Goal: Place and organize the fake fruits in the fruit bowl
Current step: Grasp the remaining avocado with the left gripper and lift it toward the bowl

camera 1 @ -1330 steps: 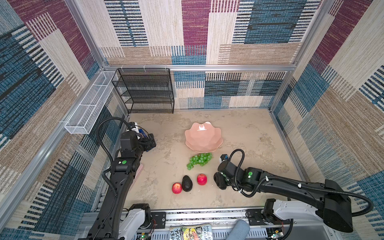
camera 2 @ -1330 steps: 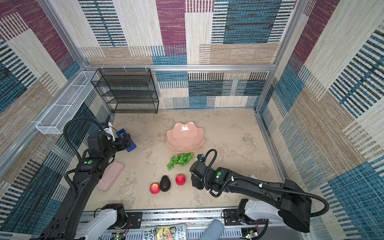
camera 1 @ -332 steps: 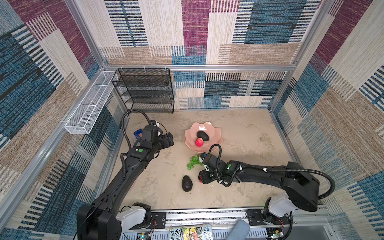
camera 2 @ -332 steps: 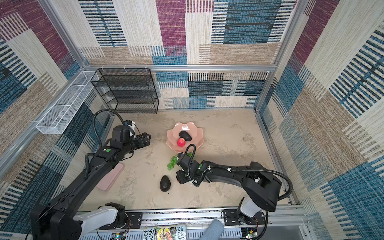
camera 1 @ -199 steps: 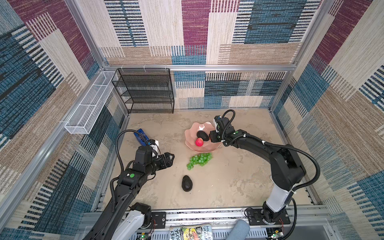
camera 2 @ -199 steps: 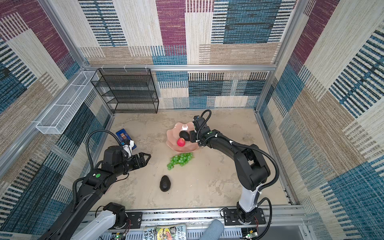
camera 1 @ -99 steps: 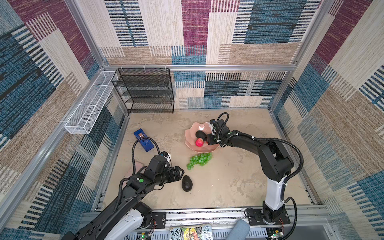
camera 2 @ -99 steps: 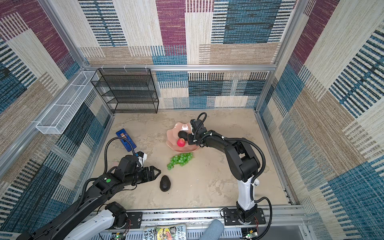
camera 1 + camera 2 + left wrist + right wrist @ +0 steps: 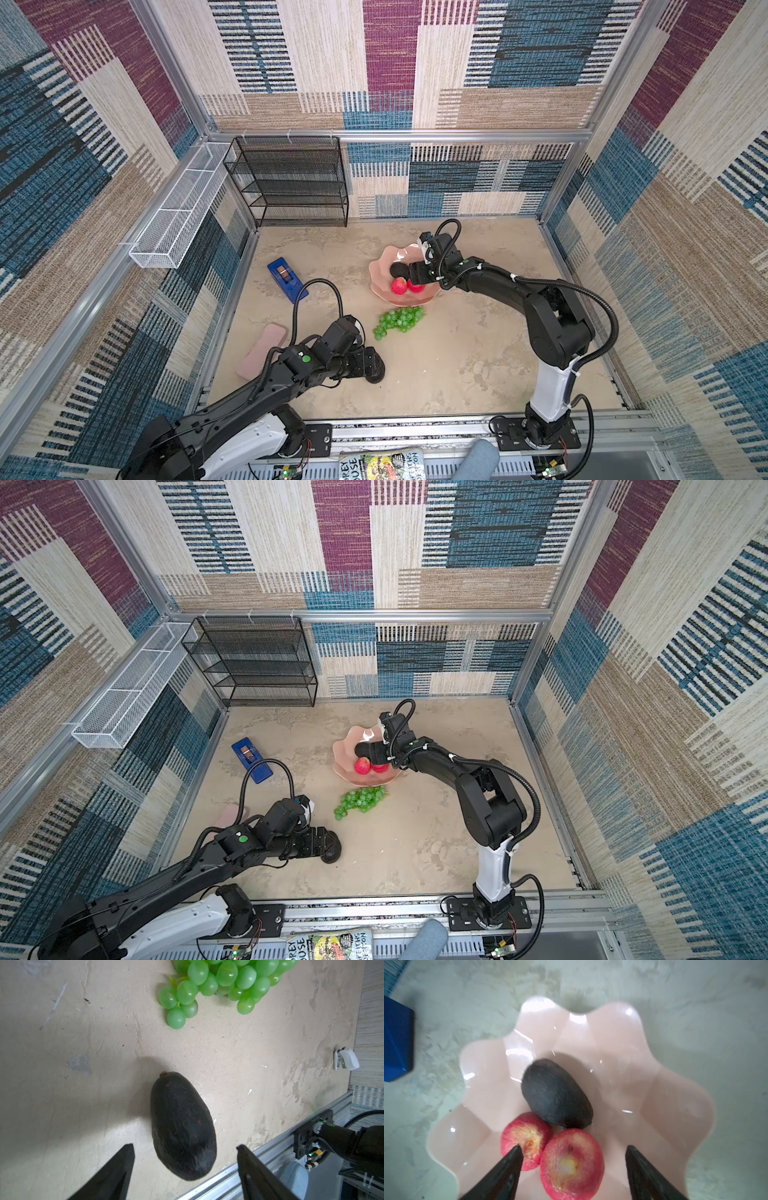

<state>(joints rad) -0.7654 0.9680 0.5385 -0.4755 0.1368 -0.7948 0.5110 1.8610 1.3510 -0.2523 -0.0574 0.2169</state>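
Here: a mottled beige stone-look table (image 9: 478,365), walled left, back and right by woven patchwork panels in blue, maroon and tan.

- White wire basket (image 9: 174,216): on the side wall, far left of the fruit bowl (image 9: 384,259).
- Black mesh rack (image 9: 291,183): against the back wall, behind and left of the bowl.
- Blue box (image 9: 286,279): on the table left of the bowl, well apart from it.
- Flat pink piece (image 9: 262,351): left of the bowl and nearer the front, partly hidden by the left arm (image 9: 257,390).
- Left gripper (image 9: 184,1145): front-left of the bowl. Its jaws are spread wide on either side of the loose avocado (image 9: 180,1126), with gaps on both sides, gripping nothing.
- Grapes (image 9: 399,321): on the table just in front of the bowl.
- In the bowl: second avocado (image 9: 556,1095), red apple (image 9: 525,1138) and second apple (image 9: 571,1163), touching one another.
- Right gripper (image 9: 573,1146): over the bowl. Its jaws are wide apart above the apples, holding nothing, and its body hides part of the bowl in both top views.
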